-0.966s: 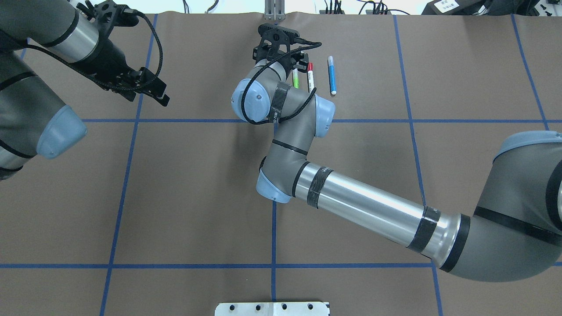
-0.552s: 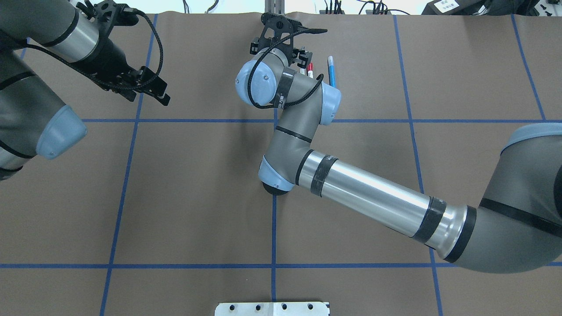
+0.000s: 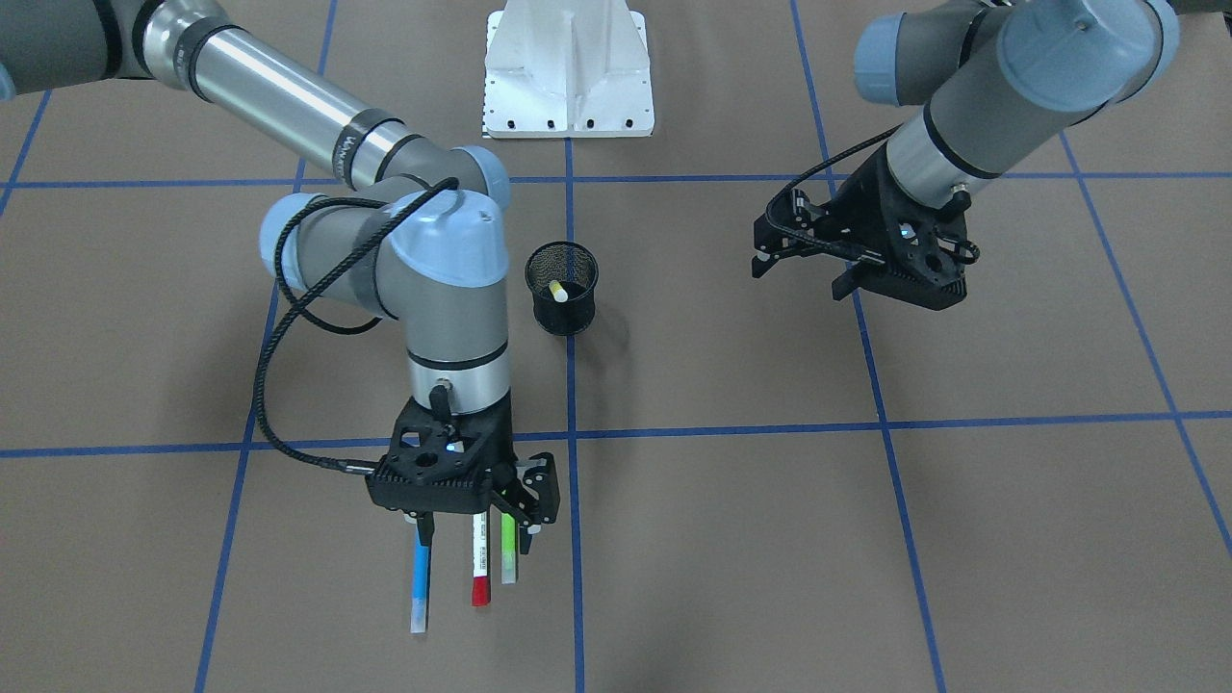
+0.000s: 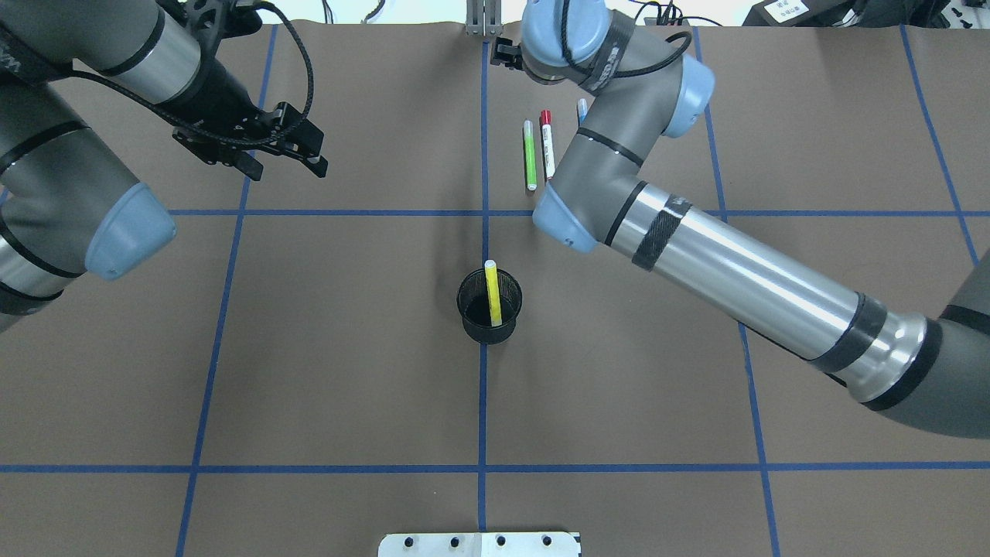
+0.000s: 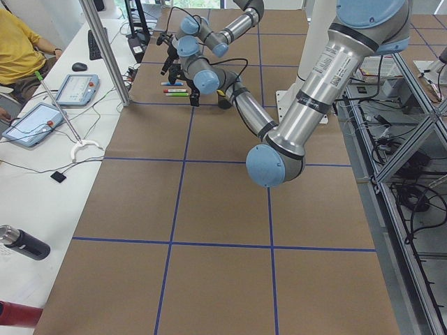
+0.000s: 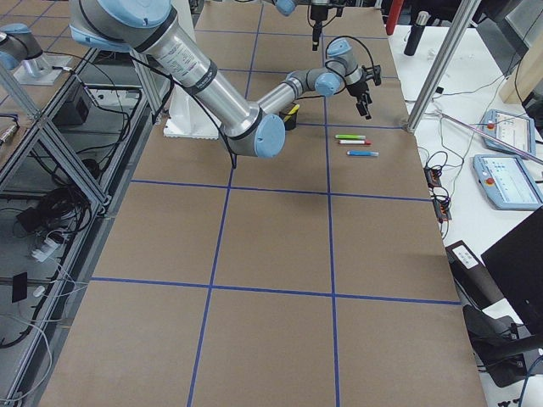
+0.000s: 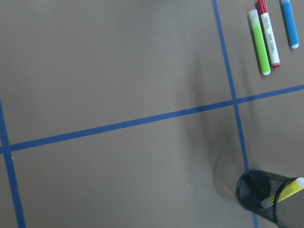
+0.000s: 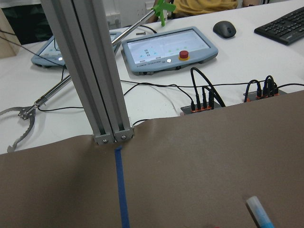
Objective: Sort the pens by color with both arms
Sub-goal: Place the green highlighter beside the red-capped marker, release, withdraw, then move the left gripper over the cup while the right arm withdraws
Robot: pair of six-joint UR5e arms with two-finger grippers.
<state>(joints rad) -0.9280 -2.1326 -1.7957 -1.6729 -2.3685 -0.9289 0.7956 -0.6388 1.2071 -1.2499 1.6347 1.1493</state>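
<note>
My right gripper (image 3: 474,527) hangs over the far part of the table (image 4: 348,348). Its two fingers are spread wide and nothing is clamped between them. Under it three pens lie flat on the brown cover, side by side and parallel. The lime green highlighter (image 4: 530,155) is closest to the centre blue tape line (image 4: 482,402). The red-capped white pen (image 4: 547,143) lies just beside it, with its cap turned away from my base. The blue pen (image 3: 419,577) lies a little apart on the outer side, and in the overhead view it is mostly hidden under my wrist. In the front-facing view one of my fingers shows over the blue pen and the other just outside the green one. Neither finger touches a pen, and the gripper sits well above them. My right wrist camera catches only the clear-capped tip of the blue pen at its lower edge. The yellow highlighter (image 4: 492,290) stands tilted in the black mesh cup (image 4: 483,333), which sits on the centre line nearer my base than the three pens. My left gripper (image 4: 288,164) hovers well apart from all of this on my left side of the table, its fingers parted and empty.
</note>
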